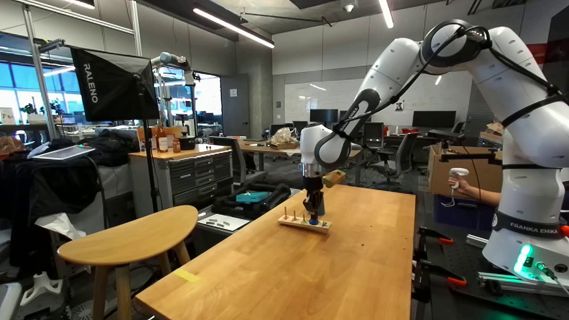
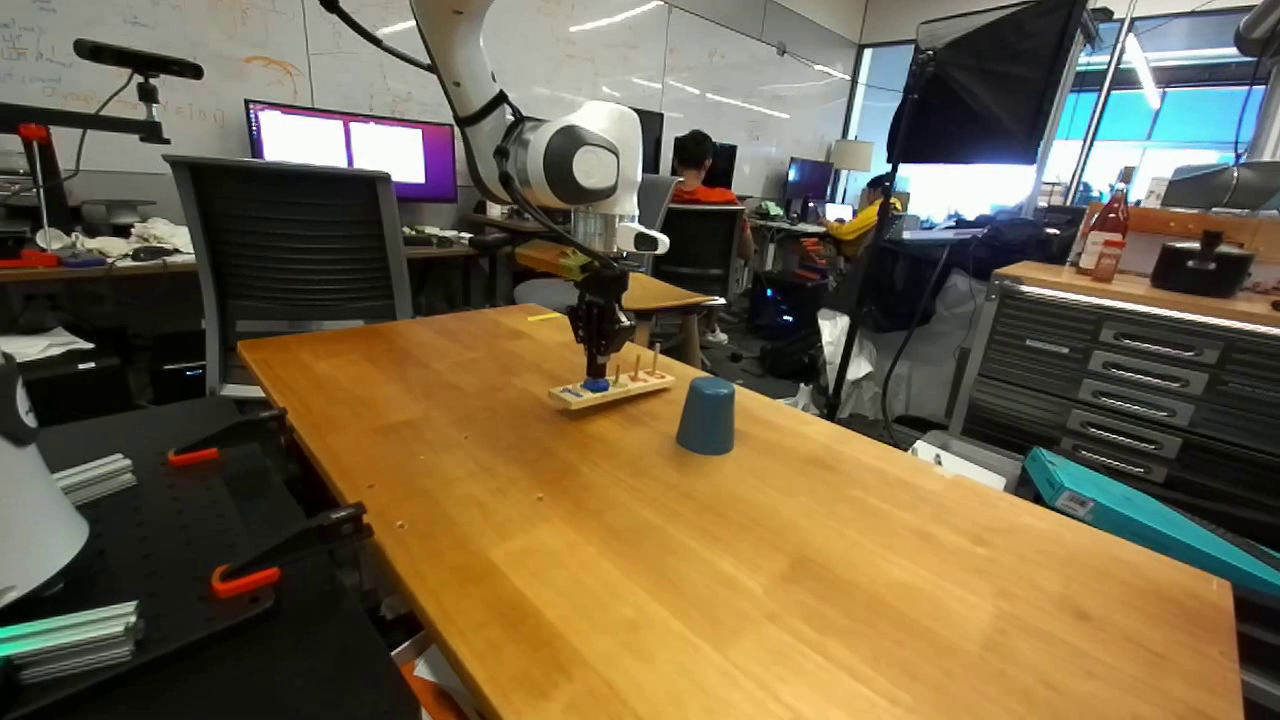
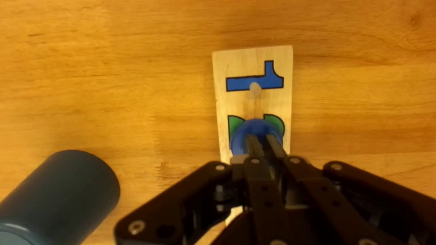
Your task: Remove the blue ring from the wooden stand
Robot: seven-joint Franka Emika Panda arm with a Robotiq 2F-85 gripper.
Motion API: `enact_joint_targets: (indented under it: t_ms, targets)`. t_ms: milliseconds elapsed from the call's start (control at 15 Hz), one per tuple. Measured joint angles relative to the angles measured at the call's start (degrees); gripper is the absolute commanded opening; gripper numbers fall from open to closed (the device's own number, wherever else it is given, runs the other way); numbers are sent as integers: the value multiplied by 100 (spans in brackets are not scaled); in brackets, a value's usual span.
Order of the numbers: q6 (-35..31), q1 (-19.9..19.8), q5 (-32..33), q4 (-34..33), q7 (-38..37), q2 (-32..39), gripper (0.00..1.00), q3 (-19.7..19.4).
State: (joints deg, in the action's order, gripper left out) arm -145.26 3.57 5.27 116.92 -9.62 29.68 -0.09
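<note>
In the wrist view, the blue ring (image 3: 256, 127) is seen on the wooden stand (image 3: 236, 103), partly covering a green numeral (image 3: 234, 125), with a peg (image 3: 255, 89) at its twelve o'clock and a blue-grey cup (image 3: 68, 190) on the surface (image 3: 136, 85) between eight and nine o'clock. The gripper (image 3: 262, 137) is positioned over the ring, its fingers (image 3: 254, 148) set narrow with a slim gap between them; whether the ring is pinched cannot be told, as the contact is partly hidden.

A small, round blue ring (image 3: 256, 127) sits low over a pale wooden stand (image 3: 235, 103), near one end. The stand is tilted, its end by the ring lifted off the counter (image 3: 136, 102), pegs (image 2: 656, 357) up.
</note>
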Motion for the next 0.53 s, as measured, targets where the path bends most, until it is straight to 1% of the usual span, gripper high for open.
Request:
enact_joint_targets:
  t_ms: [200,267,333,400,533]
  targets:
    - [25,-31,-1,13,0,53,3,-49]
    - [26,-41,-1,19,0,69,25,-58]
    - [27,-45,-1,22,0,86,35,-65]
    - [28,-47,-1,24,0,101,41,-67]
    - [30,-46,-1,27,0,116,57,-66]
